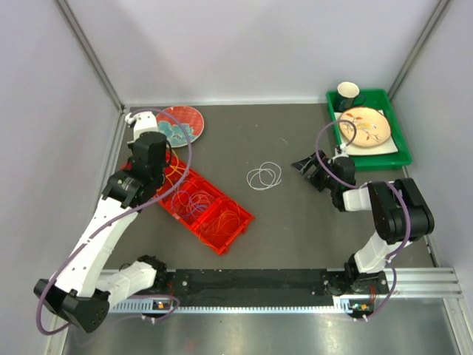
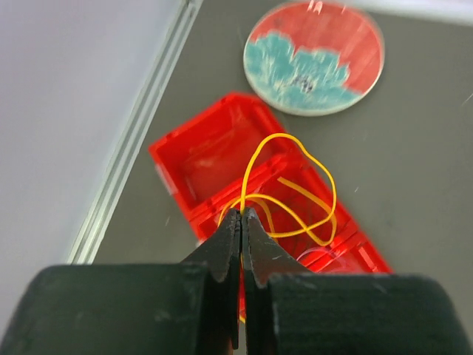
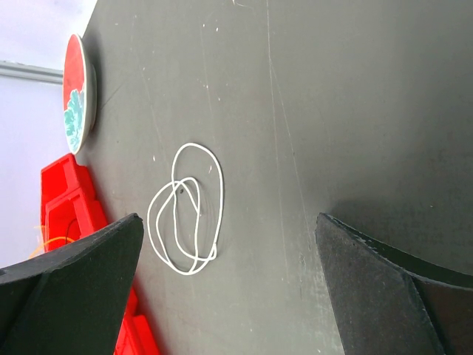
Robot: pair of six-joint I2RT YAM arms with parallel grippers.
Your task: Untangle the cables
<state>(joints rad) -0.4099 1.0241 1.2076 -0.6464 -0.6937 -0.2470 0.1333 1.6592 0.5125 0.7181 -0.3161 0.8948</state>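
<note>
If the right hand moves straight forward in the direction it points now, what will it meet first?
Most likely the white cable, lying coiled on the table directly ahead of the open right hand. Nothing stands between them. Height is unclear, so the hand might pass just above it.

Seen from above, the left arm covers the far-left end of the red tray, and we can sort the cables in it by colour. From the left wrist, the yellow cable disappears behind the closed left end effector; its lower run is hidden. From the right wrist, both fingers of the right end effector are cut by the bottom edge, and the tray runs off the bottom edge.
</note>
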